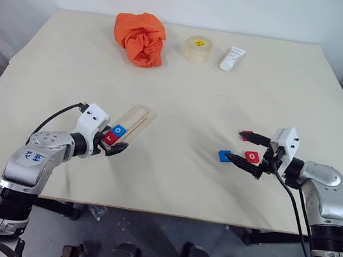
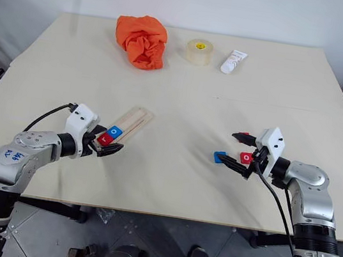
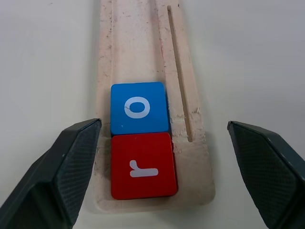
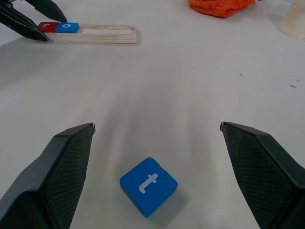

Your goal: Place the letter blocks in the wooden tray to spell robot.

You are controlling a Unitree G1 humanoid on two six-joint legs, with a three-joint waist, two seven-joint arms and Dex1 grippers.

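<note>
The wooden tray (image 1: 135, 120) lies slantwise on the table left of centre. In its near end sit a red r block (image 3: 142, 165) and, touching it on the far side, a blue o block (image 3: 138, 108). My left gripper (image 1: 112, 143) is open, its fingers on either side of that end of the tray, holding nothing. On the right, a blue t block (image 4: 148, 186) lies flat on the table between the fingers of my open right gripper (image 1: 238, 149). A red o block (image 1: 252, 157) lies beside it, close to the gripper's fingers. A bit of red shows by the far finger; I cannot tell what it is.
At the back of the table lie a crumpled orange cloth (image 1: 141, 38), a roll of clear tape (image 1: 197, 48) and a white tube (image 1: 232, 59). Bare tabletop separates the tray from the right-hand blocks. The table's front edge runs just below both arms.
</note>
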